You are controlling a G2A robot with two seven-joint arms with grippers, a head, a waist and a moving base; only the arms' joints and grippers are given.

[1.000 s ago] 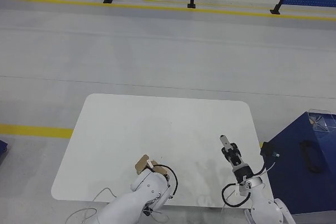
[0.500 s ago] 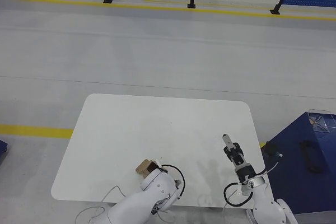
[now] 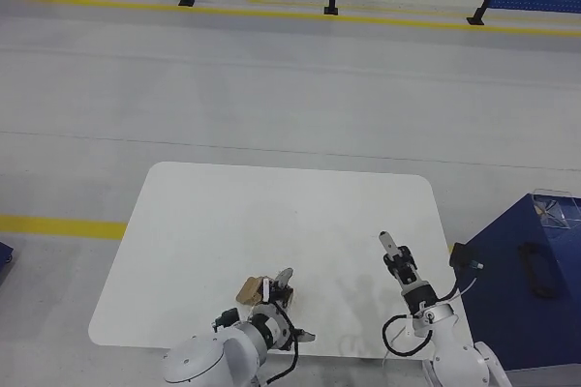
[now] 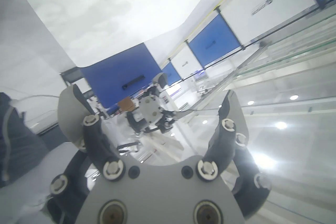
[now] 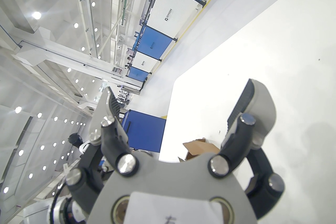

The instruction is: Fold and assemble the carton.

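Carton: the small brown cardboard carton (image 3: 250,287) lay on the white round-cornered table (image 3: 271,213), close to the near edge and left of the middle, with its flaps partly raised.
Left gripper: the left gripper (image 3: 296,308) was raised well above the table's near edge, just to the right of the carton. Its wrist was turned so that it pointed across the table toward the other arm.
Left gripper state: released, fingers (image 4: 72,104) spread wide with nothing between them. It was not touching the carton.
Right gripper: the right gripper (image 3: 388,240) was stretched forward from the near right corner over the right part of the table, well apart from the carton.
Right gripper state: released, fingers (image 5: 250,101) spread and empty.
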